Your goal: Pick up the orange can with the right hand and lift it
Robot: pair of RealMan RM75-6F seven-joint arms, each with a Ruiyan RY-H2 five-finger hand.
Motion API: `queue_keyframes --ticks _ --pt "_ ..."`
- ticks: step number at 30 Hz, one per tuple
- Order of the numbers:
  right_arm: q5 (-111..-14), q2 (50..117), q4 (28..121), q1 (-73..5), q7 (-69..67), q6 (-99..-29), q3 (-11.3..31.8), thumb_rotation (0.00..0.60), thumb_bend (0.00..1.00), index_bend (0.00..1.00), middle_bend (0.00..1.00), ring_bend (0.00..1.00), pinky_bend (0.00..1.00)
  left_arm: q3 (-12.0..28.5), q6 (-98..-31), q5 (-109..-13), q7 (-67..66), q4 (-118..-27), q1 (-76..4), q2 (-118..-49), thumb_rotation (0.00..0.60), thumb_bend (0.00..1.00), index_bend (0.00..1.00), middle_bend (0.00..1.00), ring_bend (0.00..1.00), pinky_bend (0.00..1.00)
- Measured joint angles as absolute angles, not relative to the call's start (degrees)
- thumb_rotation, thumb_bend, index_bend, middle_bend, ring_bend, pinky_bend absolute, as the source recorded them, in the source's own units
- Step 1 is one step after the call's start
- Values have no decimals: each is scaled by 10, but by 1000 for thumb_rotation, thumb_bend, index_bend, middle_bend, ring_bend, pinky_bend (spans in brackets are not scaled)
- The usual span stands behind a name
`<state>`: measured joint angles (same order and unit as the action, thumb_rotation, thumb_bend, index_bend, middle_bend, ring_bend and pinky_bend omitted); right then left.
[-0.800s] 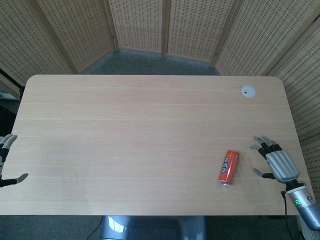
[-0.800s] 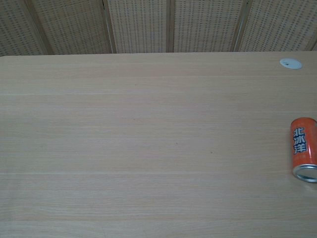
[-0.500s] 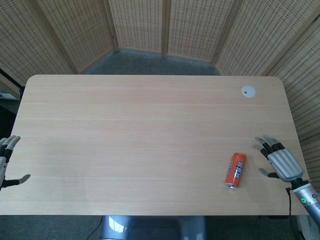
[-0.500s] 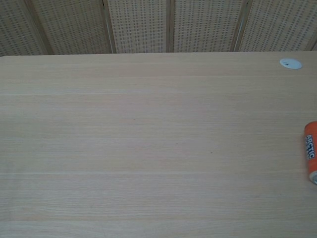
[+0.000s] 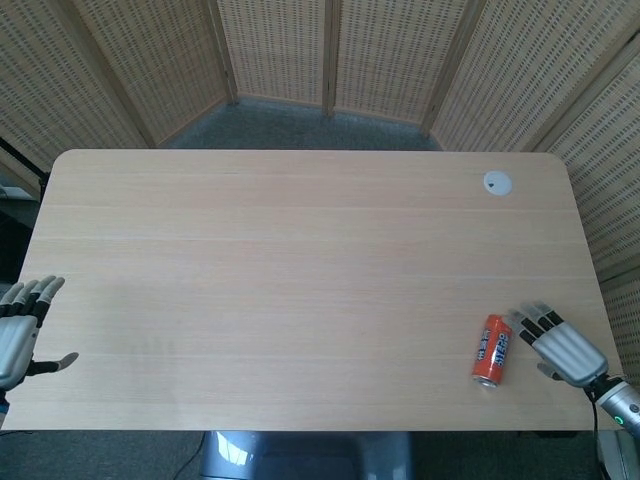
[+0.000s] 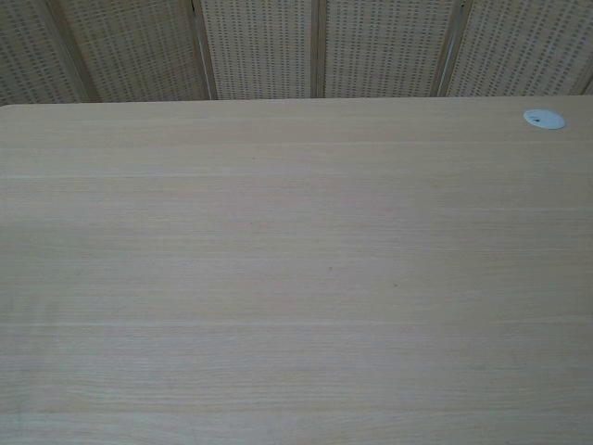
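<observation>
The orange can (image 5: pixel 492 350) lies on its side near the table's front right corner in the head view, its silver end toward the front edge. My right hand (image 5: pixel 557 345) is just to the can's right, fingers spread, fingertips (image 5: pixel 521 320) close to or touching the can's side; it holds nothing. At the table's left edge my left hand (image 5: pixel 18 333) hovers with fingers apart and empty. The chest view shows neither the can nor either hand.
A small white round disc (image 5: pixel 497 182) sits on the wooden table (image 5: pixel 300 280) at the far right, seen also as the disc (image 6: pixel 543 119) in the chest view. Woven folding screens (image 5: pixel 330 50) stand behind the table. The front edge runs close to the can.
The can has rolled to the right and toward the front edge, leaving the chest view. My right hand drew back toward the front right corner; my left hand sank slightly.
</observation>
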<state>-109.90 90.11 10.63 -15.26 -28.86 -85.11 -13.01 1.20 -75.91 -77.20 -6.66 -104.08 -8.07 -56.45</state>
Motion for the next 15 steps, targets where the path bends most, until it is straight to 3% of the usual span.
queue_keyframes --ticks 10,15 --pt "-1105 940 62 -149 -293 -851 -154 600 252 87 0 0 0 14 -753 -761 -77 -1035 -85 -574 600 0 0 0 0 0" --pt "-1107 948 60 -151 -282 -852 -163 600 249 161 0 0 0 14 -753 -763 -74 -1035 -85 -572 600 0 0 0 0 0"
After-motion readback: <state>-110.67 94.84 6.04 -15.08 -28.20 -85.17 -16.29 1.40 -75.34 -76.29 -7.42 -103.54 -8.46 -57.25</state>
